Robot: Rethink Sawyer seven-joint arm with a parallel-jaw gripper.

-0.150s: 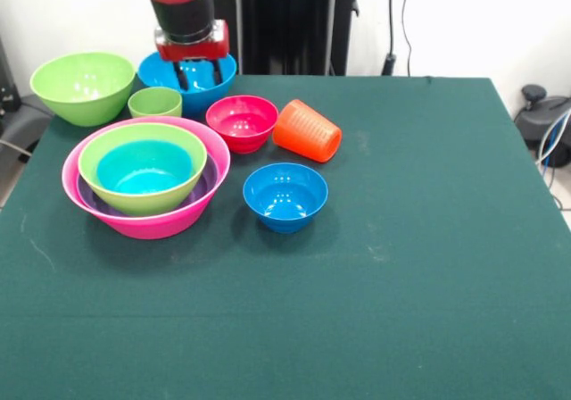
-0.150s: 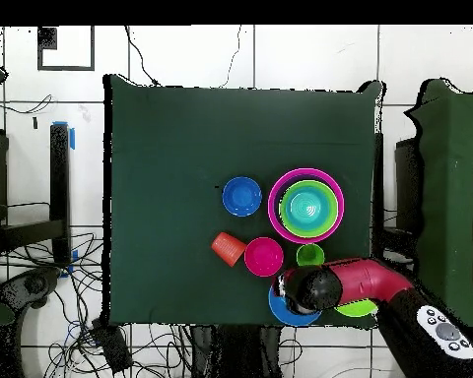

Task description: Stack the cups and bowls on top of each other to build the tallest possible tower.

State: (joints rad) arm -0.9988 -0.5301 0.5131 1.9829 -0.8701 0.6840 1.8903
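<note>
Gripper point(image 1: 198, 74) open, fingers down inside large blue bowl point(image 1: 217, 89). Best to pinch one wall squarely, lift straight, clear green cup point(image 1: 155, 102).

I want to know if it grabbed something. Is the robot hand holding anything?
Cannot be told. The hand reaches down into the large glossy blue plastic bowl, but no grip on it shows.

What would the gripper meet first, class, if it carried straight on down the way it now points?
Most likely the inside of the large blue bowl: the gripper points straight down over it, fingers apart. How far above the bowl's floor it hangs is unclear.
</note>
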